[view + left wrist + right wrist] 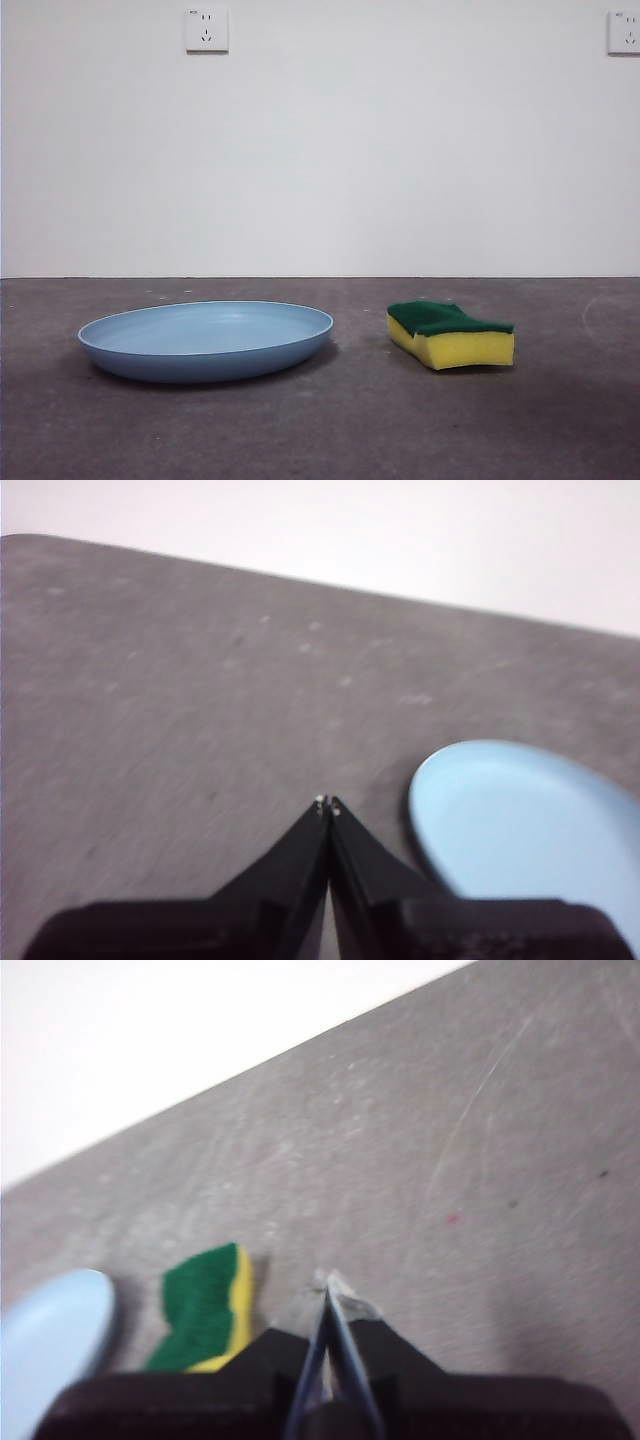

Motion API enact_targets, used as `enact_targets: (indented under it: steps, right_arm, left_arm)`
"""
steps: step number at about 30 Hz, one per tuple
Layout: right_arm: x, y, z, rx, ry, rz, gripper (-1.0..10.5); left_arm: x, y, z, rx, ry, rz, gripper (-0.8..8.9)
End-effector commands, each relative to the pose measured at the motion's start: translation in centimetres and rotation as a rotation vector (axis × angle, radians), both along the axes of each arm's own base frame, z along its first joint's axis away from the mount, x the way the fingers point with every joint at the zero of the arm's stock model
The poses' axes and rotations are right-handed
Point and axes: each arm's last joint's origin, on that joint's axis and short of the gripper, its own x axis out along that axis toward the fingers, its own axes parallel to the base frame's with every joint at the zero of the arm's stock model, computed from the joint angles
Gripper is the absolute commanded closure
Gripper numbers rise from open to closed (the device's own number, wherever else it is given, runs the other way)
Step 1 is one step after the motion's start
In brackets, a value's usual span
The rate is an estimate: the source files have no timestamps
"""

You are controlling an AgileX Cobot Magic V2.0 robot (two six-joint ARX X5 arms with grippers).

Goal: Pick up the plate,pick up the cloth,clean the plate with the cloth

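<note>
Blue plate [530, 825] beside left pincer [327, 805]; sponge [205, 1307] beside right pincer [328, 1285].

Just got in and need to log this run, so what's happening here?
Nothing is being handled yet. The plate and the sponge lie apart on the table, both untouched. The left tool is shut and empty near the plate; the right tool is shut and empty near the sponge. Neither arm shows in the front view, so the wiping job looks not yet started.
</note>
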Motion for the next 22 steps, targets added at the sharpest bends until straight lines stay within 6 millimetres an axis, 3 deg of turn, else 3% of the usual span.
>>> enact_targets:
  steps: [1, 6, 11, 17, 22]
  right_arm:
    - [-0.1, 0.0, 1.5, 0.109, 0.000, -0.008, 9.6]
    - [0.1, 0.1, 4.0, 0.111, 0.084, -0.013, 9.6]
    - [1.4, 0.3, 7.4, 0.040, 0.109, 0.074, 9.6]
    - [4.1, 0.8, 11.4, -0.053, 0.175, 0.187, 9.6]
    - [6.6, 1.0, 13.1, -0.161, 0.261, 0.231, 9.5]
  left_arm:
    - [-0.4, 0.0, 1.9, -0.031, -0.059, -0.012, 8.19]
    - [-0.9, 0.0, 5.5, -0.032, -0.088, -0.011, 8.19]
    - [-0.1, 0.0, 8.3, -0.029, -0.002, -0.019, 8.19]
    - [2.7, -0.3, 10.7, -0.025, 0.189, -0.078, 8.19]
    - [5.9, -0.8, 11.1, -0.021, 0.370, -0.206, 8.18]
